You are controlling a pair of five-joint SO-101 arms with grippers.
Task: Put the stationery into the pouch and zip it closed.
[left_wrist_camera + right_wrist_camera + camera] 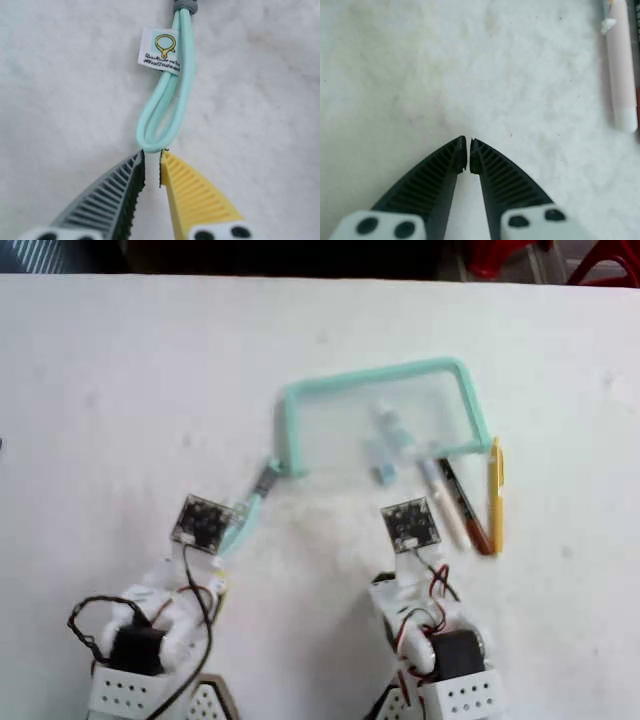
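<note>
Pouch (380, 420) is laid mid-table (120, 370), well off edges, open room all round; mint rim, clear body. L claw (152, 160) is closed to a slit at strap (165, 115) end, nothing gripped. R claw (469, 150) is closed, empty.

White worktop (120, 370): passage across frame's left and upper band. Obstacles, centre-right: mint-edged transparent plastic pouch (330, 430); yellow pen (496, 495), brown pen (468, 512), pale pen (440, 498) beside it.

White table (100, 360), pouch (370, 377), seemingly three pens (464, 504)
</note>
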